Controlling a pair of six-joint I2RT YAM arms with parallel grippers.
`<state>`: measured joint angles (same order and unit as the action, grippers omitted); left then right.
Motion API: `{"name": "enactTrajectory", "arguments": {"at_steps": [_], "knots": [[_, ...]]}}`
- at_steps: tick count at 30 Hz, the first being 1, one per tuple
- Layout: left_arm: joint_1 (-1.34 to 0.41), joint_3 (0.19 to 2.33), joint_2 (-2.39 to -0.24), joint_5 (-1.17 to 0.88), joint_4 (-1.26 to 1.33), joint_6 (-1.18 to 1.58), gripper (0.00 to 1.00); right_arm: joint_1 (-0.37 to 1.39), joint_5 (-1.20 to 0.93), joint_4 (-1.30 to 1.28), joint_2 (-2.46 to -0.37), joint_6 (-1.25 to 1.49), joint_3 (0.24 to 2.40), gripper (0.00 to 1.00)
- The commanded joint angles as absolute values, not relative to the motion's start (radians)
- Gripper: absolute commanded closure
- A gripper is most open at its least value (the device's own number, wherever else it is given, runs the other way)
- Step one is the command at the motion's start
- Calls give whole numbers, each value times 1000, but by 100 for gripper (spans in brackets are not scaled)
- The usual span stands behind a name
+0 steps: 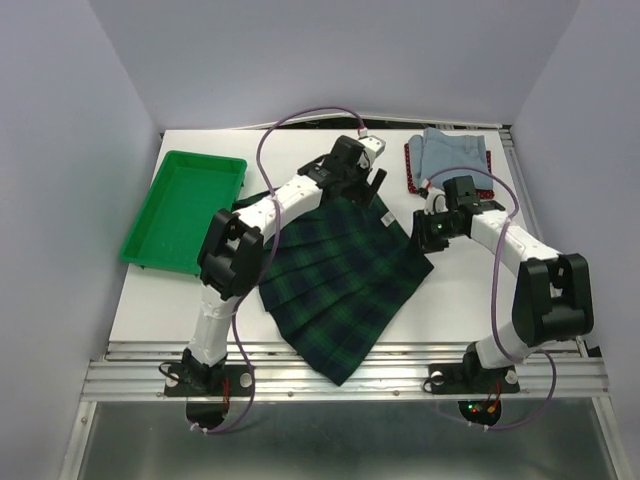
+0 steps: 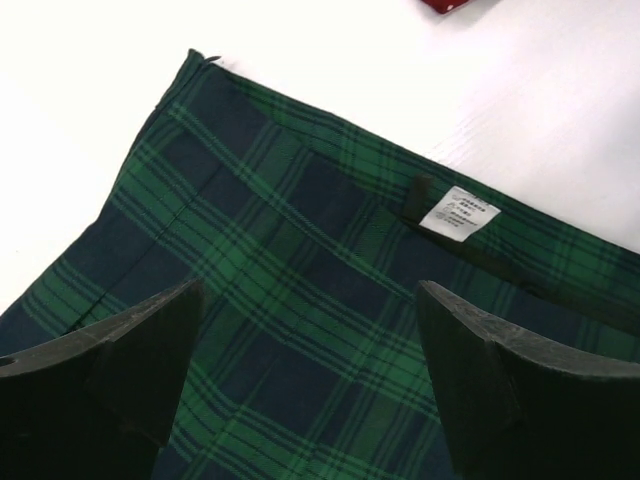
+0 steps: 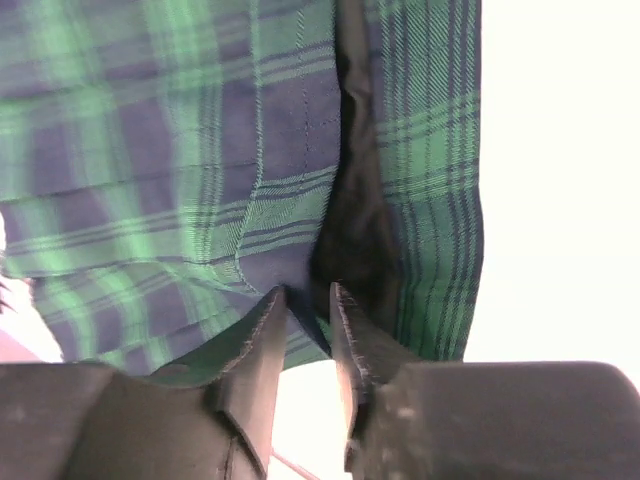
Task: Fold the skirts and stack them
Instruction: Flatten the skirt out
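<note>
Sprawling from the near edge to mid-table lies the plaid skirt (image 1: 340, 285). The right gripper (image 3: 305, 300) pinches its right corner, fingers (image 3: 255, 350) almost together. Farther back, the left gripper (image 2: 310, 290) hovers wide open, empty, over the waistband (image 2: 330, 130). The denim skirt (image 1: 452, 155) sits far right.

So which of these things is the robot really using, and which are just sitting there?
For the job:
plaid skirt, its corner pinched by the right gripper

Just lying about:
folded denim skirt
red dotted skirt under it
green tray, left of the skirts
</note>
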<state>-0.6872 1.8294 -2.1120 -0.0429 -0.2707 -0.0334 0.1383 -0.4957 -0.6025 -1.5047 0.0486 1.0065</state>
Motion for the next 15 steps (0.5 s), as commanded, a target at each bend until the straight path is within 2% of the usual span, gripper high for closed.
{"name": "enactTrajectory", "arguments": {"at_steps": [1, 2, 4, 5, 7, 8, 10, 11, 12, 13, 14, 15], "knots": [[-667, 1856, -2106, -11, -272, -31, 1, 135, -463, -675, -1601, -83, 1037, 72], [-660, 1865, -2108, -15, -270, -40, 1, 135, -471, -686, -1617, -115, 1034, 75], [-638, 1884, -2117, -34, -253, -35, 1, 135, -473, -681, -1625, -147, 1019, 95], [-634, 1914, -2121, -52, -250, -37, 1, 135, -477, -675, -1618, -155, 1003, 97], [-637, 1954, -2140, -55, -255, -37, 1, 135, -546, -693, -1599, -182, 1006, 80], [-638, 1957, -2143, -54, -255, -35, 1, 135, -581, -706, -1589, -199, 1009, 75], [-641, 1957, -2151, -43, -259, -40, 2, 135, -681, -742, -1583, -236, 1026, 75], [-643, 1956, -2155, -35, -267, -37, 3, 135, -684, -750, -1600, -253, 1032, 80], [-643, 1959, -2158, -31, -300, -40, 8, 135, -678, -787, -1618, -261, 1055, 96], [-641, 1963, -2163, -26, -325, -44, 13, 135, -667, -807, -1641, -264, 1064, 99], [-643, 1971, -2167, -22, -354, -51, 17, 135, -667, -821, -1663, -268, 1074, 98], [-641, 1967, -2171, -21, -403, -63, 28, 135, -681, -853, -1695, -271, 1086, 99]]}}
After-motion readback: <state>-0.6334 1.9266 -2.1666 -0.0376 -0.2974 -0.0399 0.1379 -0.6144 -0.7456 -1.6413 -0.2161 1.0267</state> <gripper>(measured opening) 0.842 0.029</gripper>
